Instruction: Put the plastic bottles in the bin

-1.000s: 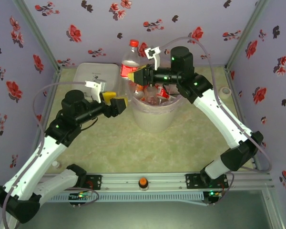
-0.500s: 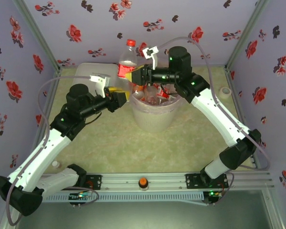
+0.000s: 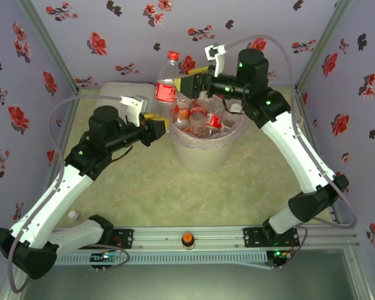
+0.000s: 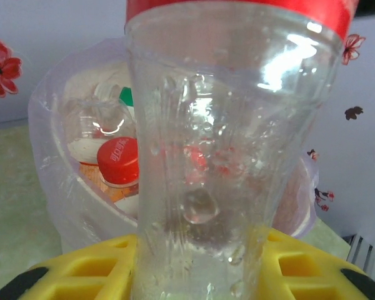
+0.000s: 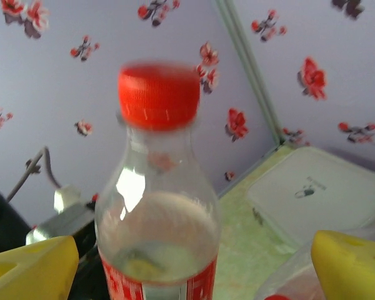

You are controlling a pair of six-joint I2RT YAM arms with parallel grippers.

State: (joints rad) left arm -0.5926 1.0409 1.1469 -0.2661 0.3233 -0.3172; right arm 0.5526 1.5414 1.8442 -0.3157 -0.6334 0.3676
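A clear plastic bottle [image 3: 166,80] with a red cap and red label stands upright at the left rim of the bin [image 3: 203,153], a white bucket with a pink liner. My left gripper [image 3: 160,127] is shut on its lower body; in the left wrist view the yellow fingers [image 4: 81,269] press both sides of the bottle [image 4: 225,156]. My right gripper [image 3: 189,84] is open just right of the bottle, and its wrist view has the fingers [image 5: 31,269] wide apart from the bottle [image 5: 156,206]. Several bottles [image 3: 203,117] lie in the bin.
A white rectangular lidded box [image 3: 126,95] sits at the back left, behind the left arm, and also lies in the right wrist view [image 5: 319,187]. A small white ring [image 3: 295,119] lies by the right wall. Flowered walls close in three sides.
My left gripper moved in and shut on the bottle's lower body. My right gripper opened, let go of the bottle and drew back to the right.
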